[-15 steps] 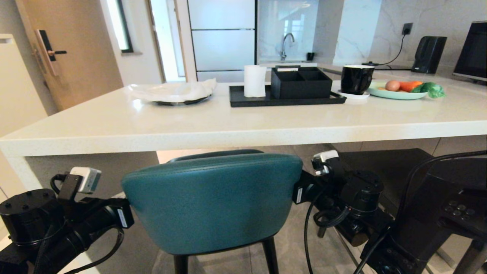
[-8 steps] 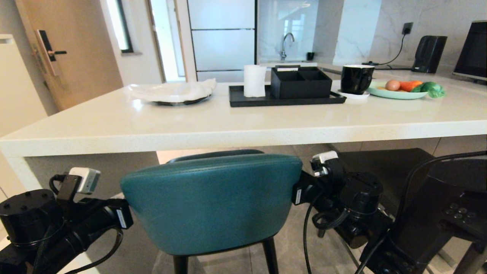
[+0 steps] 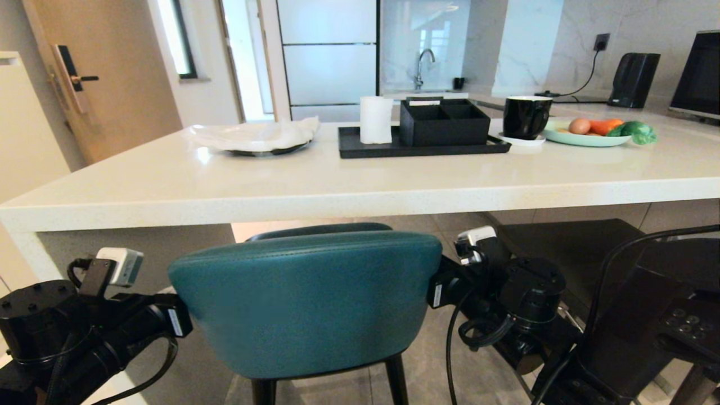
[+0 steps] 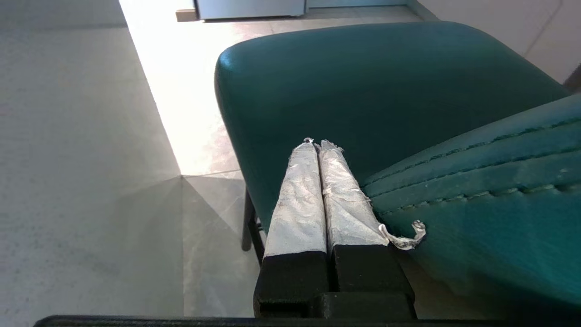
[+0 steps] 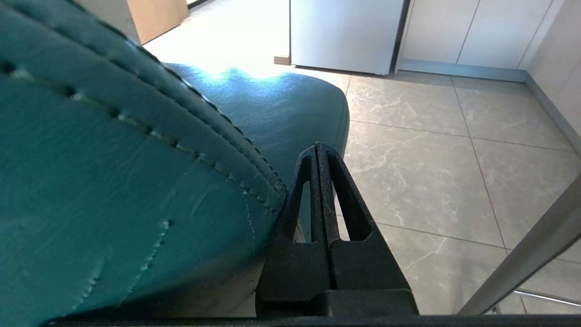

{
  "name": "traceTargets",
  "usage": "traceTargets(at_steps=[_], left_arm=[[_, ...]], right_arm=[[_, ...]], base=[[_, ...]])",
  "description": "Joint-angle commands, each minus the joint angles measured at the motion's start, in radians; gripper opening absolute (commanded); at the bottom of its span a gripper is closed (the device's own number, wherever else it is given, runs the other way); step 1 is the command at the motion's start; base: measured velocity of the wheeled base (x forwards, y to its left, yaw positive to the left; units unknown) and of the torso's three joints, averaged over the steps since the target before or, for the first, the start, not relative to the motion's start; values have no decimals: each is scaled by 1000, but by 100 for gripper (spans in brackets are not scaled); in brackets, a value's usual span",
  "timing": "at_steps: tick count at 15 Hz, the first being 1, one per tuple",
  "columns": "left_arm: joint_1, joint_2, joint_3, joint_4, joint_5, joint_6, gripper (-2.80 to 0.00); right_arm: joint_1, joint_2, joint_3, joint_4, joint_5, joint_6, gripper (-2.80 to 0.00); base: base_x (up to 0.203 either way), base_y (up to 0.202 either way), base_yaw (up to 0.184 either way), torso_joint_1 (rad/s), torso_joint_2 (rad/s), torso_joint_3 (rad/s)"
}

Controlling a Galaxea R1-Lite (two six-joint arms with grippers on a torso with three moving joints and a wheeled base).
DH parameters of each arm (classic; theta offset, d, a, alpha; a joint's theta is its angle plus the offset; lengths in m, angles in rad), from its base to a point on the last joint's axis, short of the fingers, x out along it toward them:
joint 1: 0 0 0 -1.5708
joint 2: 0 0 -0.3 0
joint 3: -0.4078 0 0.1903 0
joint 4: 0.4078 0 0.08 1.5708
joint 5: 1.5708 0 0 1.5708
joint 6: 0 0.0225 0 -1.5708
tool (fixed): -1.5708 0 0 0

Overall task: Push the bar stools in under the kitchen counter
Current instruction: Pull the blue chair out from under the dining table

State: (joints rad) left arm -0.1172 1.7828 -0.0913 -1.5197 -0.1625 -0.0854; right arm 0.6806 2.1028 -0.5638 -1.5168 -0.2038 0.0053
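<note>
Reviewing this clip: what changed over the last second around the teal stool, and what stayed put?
The teal stool shifted slightly toward the robot's left and lower in the head view. The right gripper at its right edge moved with it, while the left gripper at its left edge barely moved. Both stayed shut, flanking the backrest; nothing was grasped or released. The counter and the things on it look unchanged.

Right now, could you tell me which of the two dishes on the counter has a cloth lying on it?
The dark plate near the counter's left end, under the white cloth; the pale green plate at the right holds vegetables.
</note>
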Motion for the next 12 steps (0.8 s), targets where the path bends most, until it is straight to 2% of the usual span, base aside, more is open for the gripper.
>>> traceTargets(at_steps=[1, 6, 12], left_arm=[[-4, 0, -1, -10, 4, -1, -280], [-5, 1, -5, -10, 4, 1, -280], [-5, 1, -2, -10, 4, 3, -280]], right_arm=[[0, -6, 1, -13, 1, 1, -280], [0, -3, -1, -13, 3, 1, -280], [2, -3, -2, -13, 1, 0, -280]], base=[[0, 0, 0, 0, 0, 0], [0, 0, 0, 0, 0, 0], [-182, 0, -1, 1, 3, 3]])
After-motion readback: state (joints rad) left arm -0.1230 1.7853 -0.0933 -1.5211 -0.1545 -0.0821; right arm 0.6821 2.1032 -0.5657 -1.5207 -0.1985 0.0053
